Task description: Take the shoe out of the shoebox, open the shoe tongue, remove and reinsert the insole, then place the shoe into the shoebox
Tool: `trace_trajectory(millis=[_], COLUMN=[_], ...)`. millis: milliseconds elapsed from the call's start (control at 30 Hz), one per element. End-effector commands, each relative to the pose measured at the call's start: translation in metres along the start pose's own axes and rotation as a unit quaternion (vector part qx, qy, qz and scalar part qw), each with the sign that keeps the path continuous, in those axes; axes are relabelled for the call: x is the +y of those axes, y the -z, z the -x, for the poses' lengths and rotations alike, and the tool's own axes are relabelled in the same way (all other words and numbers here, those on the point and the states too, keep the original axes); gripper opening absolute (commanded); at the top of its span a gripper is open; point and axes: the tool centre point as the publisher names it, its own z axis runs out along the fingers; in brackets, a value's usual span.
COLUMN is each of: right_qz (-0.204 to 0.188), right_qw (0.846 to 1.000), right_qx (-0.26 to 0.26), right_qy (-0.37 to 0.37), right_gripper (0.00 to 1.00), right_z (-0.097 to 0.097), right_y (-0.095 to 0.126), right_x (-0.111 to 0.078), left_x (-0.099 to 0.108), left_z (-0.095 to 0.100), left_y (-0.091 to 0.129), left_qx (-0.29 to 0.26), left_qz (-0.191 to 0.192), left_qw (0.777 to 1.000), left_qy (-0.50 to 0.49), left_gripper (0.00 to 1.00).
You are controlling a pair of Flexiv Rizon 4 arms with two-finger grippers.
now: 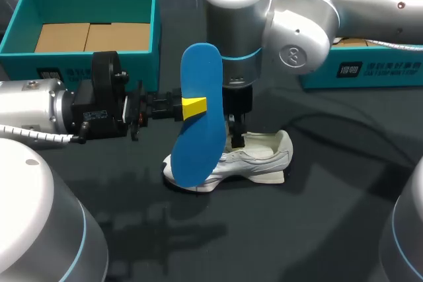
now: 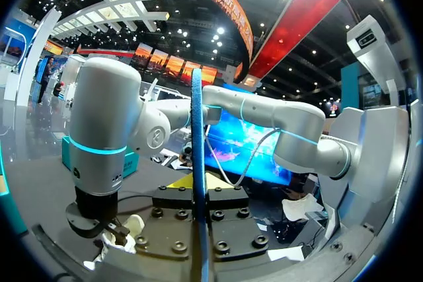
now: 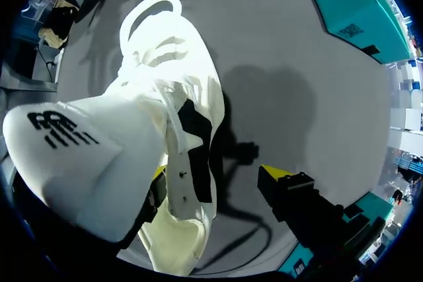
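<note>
The left arm housing [image 1: 33,222] at 7 o'clock and the right arm housing [image 1: 406,229] at 5 o'clock are nearest. The left end effector [image 1: 193,107] enters from 9 o'clock and is clenched on one blue insole [image 1: 198,123], held upright above the toe of the one white shoe [image 1: 261,160]. The shoe lies on its sole at the centre of the table [image 1: 317,229]. The right end effector [image 1: 236,138] points down into the shoe. There are two teal boxes: the shoebox [image 1: 157,24] at 11 o'clock, and a second box [image 1: 370,74] at 2 o'clock.

In the left wrist view the insole is edge-on, pressed between both fingers.

In the right wrist view the end effector is released. One fingertip [image 3: 157,175] is mostly hidden under the tongue [image 3: 79,156], and the other fingertip [image 3: 269,174] is free beside the shoe.
</note>
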Motion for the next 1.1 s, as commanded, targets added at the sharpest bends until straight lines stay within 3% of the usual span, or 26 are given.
trace_trajectory(millis=[33, 267, 367, 467, 967, 1100], right_qz=[0.002, 0.003, 0.001, 0.0, -0.009, -0.019], right_qw=[1.0, 1.0, 1.0, 1.0, 1.0, 0.997], right_qx=[-0.001, 0.0, 0.002, 0.003, 0.0, 0.012], right_qy=[-0.002, -0.004, 0.0, 0.004, 0.0, -0.08], right_gripper=[0.58, 0.36, 0.21, 0.0, 0.0, 0.0], right_z=[-0.002, -0.005, -0.007, -0.008, -0.024, -0.026], right_y=[-0.004, -0.005, -0.006, -0.007, 0.007, 0.022], right_x=[0.001, 0.0, 0.001, 0.002, 0.002, -0.006], left_x=[0.002, 0.002, 0.002, 0.002, 0.002, 0.002], left_z=[0.0, 0.0, 0.0, 0.0, 0.0, 0.0], left_y=[-0.002, -0.002, -0.002, -0.002, -0.002, -0.002], left_qx=[-0.001, -0.001, -0.001, -0.001, -0.001, -0.001], left_qz=[-0.002, -0.002, -0.002, -0.002, -0.002, -0.002], left_qw=[1.0, 1.0, 1.0, 1.0, 1.0, 1.0], left_qy=[0.0, 0.0, 0.0, 0.0, 0.0, 0.0], left_gripper=[0.0, 0.0, 0.0, 0.0, 0.0, 0.0])
